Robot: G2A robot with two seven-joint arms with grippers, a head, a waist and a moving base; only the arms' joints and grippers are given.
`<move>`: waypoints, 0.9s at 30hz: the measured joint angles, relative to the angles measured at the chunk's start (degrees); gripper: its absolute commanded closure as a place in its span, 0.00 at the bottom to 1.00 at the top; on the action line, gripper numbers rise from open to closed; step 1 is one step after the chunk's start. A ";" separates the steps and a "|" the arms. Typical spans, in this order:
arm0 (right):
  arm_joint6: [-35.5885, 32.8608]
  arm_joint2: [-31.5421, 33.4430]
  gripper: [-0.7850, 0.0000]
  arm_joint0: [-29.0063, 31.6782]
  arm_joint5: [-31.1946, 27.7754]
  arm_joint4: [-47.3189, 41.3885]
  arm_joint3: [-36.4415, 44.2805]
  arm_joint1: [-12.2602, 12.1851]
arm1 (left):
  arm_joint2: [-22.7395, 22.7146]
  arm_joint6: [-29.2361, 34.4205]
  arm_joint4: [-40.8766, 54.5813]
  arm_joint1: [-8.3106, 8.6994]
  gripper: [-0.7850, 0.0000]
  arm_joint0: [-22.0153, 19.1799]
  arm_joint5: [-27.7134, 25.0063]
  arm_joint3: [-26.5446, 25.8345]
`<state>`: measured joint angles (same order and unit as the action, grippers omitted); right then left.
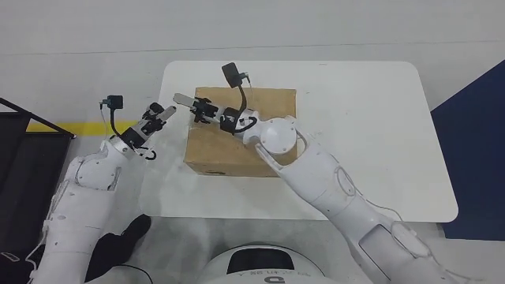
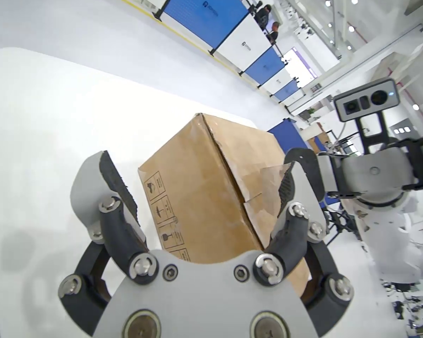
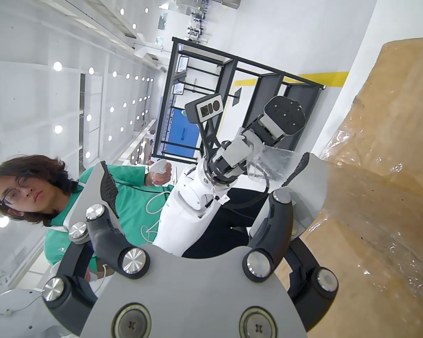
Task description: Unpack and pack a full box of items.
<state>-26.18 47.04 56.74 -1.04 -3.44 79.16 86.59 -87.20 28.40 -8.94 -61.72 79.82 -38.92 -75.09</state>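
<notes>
Sitting on the left half of the white table [image 1: 371,126], the box [image 1: 237,134] has its top flaps folded down, with a seam along the top and wrinkled clear tape [image 3: 370,156] over it. At the left of the frame the left tool [image 1: 162,111] hovers by the table's left edge, apart from the box's left side. Its fingers are spread wide with nothing between them, and in the left wrist view the box shows beyond the gap. From the lower right of the frame the right arm crosses over the box, putting the right tool [image 1: 188,104] at the box's upper left corner, its tips past the box's left edge. This tool is also spread wide and grips nothing. In the right wrist view one finger [image 3: 313,184] sits close against the taped top, though I cannot tell if it touches. Both tools are near each other, not touching.
</notes>
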 measured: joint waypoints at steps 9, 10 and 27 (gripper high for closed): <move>-0.28 1.51 0.00 1.62 -1.32 0.63 1.44 -0.35 | 0.70 16.27 18.02 0.67 0.00 -4.93 -1.94 8.37; -0.29 1.66 0.00 1.82 -1.33 0.78 1.69 -0.40 | 0.73 16.70 18.08 0.72 0.00 -5.25 -1.93 8.90; -0.56 2.60 0.00 3.65 -1.27 1.92 3.23 -0.63 | 7.36 28.22 29.48 -0.07 0.73 -11.58 -0.94 15.27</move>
<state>-26.74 49.64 60.39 -2.31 -1.52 82.39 85.96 -79.83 56.62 20.54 -61.79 68.24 -39.86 -59.82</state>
